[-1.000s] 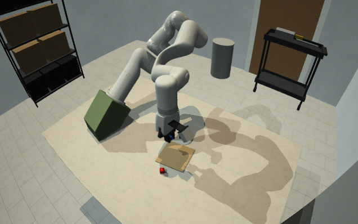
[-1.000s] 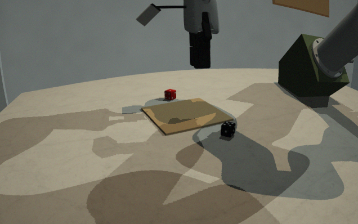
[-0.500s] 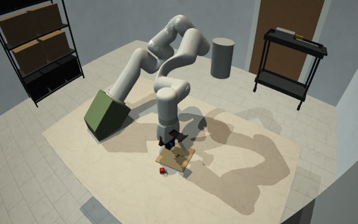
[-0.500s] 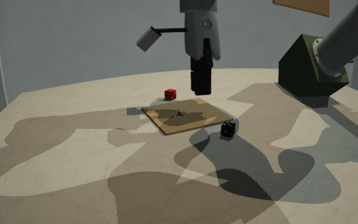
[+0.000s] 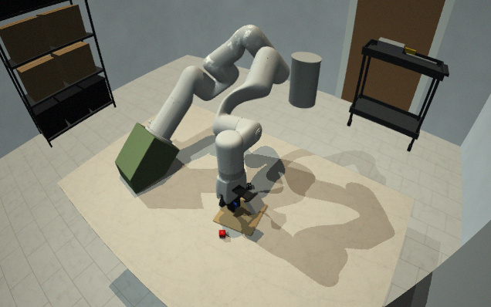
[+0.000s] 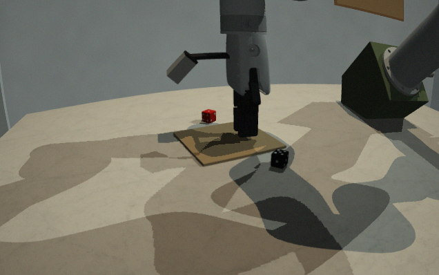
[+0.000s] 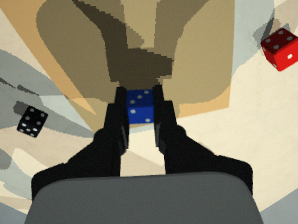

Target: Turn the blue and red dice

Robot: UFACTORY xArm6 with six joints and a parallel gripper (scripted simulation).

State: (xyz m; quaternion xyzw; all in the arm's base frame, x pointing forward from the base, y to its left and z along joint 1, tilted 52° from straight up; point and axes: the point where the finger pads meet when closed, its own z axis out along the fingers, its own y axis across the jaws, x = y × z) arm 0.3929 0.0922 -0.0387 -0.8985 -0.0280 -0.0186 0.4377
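My gripper [image 7: 140,99] is shut on the blue die [image 7: 140,107], which shows between the black fingers in the wrist view. In the exterior view the fingers [image 6: 246,131] stand low over the far edge of the tan mat [image 6: 228,142], at or just above its surface; the die is hidden there. In the top view a bit of blue [image 5: 235,204] shows at the fingertips over the mat [image 5: 241,219]. The red die [image 6: 208,115] lies on the table just off the mat's far left corner; it also shows in the wrist view [image 7: 280,47] and the top view [image 5: 222,233]. The black die [image 6: 279,158] lies on the table just off the mat's right corner.
The arm's green base block [image 5: 144,156] stands at the table's back left. A shelf rack [image 5: 50,65], a grey cylinder [image 5: 305,79] and a black cart [image 5: 397,89] stand on the floor away from the table.
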